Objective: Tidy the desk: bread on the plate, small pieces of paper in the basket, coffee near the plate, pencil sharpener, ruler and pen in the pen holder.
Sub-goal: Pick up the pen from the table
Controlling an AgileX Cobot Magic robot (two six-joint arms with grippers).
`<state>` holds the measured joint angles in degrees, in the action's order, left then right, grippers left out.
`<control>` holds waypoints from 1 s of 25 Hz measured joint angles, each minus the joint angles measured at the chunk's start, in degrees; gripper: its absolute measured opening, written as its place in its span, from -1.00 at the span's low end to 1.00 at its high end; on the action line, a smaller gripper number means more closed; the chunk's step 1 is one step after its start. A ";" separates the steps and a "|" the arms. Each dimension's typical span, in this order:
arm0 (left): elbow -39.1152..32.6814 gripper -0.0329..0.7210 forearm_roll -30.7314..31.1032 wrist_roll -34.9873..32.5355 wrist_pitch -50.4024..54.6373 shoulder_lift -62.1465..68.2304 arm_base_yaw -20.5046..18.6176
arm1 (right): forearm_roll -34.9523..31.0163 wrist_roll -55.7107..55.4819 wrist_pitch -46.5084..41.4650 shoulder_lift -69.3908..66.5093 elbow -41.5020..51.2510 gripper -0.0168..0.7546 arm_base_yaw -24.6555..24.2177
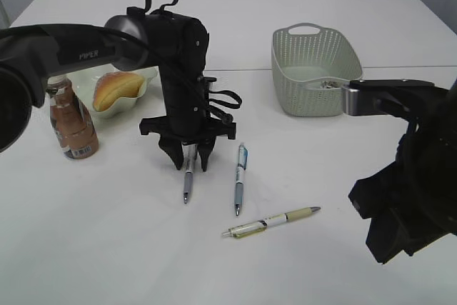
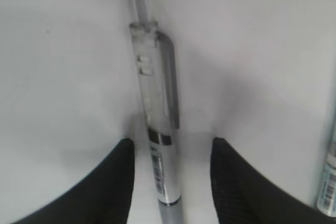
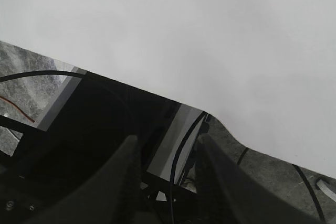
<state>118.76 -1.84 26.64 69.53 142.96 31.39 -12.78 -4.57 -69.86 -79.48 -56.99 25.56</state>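
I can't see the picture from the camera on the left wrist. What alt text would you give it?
A clear-barrelled silver pen lies on a white table, between the two black fingers of the open left gripper, which straddle it with gaps on both sides. A second pen peeks in at the right edge.

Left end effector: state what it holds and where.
Nothing yet. The left end effector stands open astride the grey pen, at its lower barrel, gaps visible on both sides.
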 joint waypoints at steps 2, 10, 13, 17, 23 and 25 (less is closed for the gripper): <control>0.00 0.00 -0.36 0.00 0.00 0.26 0.00 | 0.00 0.09 0.00 0.00 0.00 -0.28 0.00; 0.11 -0.13 -0.10 0.00 0.05 0.49 0.00 | 0.00 0.09 0.00 0.00 0.00 -0.28 0.00; 0.35 -0.30 0.06 0.00 0.05 0.63 0.00 | 0.00 0.09 0.00 0.00 0.00 -0.28 0.00; 0.44 -0.69 0.44 -1.55 0.14 0.67 0.00 | 0.00 0.09 0.00 0.00 0.00 -0.28 0.00; 0.44 -0.74 0.94 -3.79 0.14 0.67 0.00 | 0.00 0.09 0.00 0.00 0.00 -0.28 0.00; 0.44 -0.74 0.94 -4.64 0.14 0.67 0.00 | 0.00 0.09 0.00 0.00 0.00 -0.28 0.00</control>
<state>119.20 -0.91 22.00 69.67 143.63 31.39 -12.78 -4.48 -69.86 -79.48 -56.99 25.56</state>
